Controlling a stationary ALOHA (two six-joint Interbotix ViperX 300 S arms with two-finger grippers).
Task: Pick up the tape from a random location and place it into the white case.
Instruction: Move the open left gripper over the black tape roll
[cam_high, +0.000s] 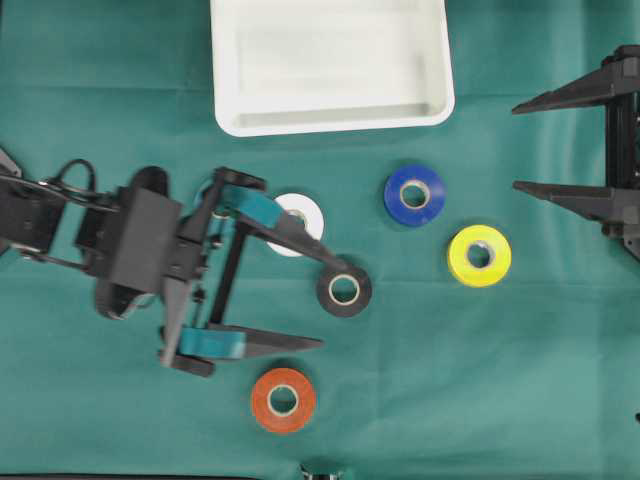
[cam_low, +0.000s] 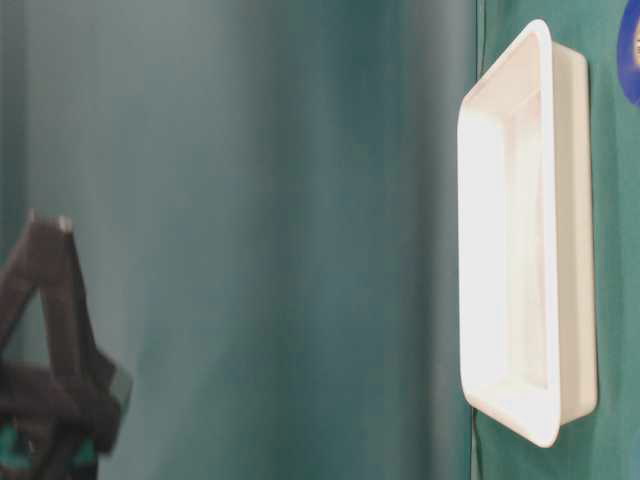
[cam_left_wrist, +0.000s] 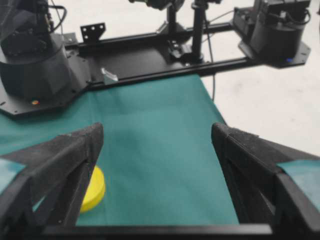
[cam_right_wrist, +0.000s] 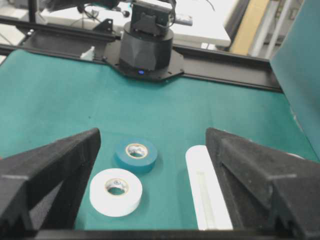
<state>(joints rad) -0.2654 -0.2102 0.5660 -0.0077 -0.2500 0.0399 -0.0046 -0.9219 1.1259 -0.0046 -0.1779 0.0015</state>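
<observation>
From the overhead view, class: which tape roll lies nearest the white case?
The blue roll. It lies just below the white case, near its right end; the white, black, yellow and orange rolls all sit farther away.

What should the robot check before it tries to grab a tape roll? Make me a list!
1. Left gripper open: ok.
2. Right gripper open: ok.
3. White case has room: ok, no rolls in it.
4. Nothing held in either gripper: ok.
5. Black tape lined up between the left fingers: not ok, one finger crosses over it.
6. Left gripper low enough to grip: not ok, it is well above the table.
</observation>
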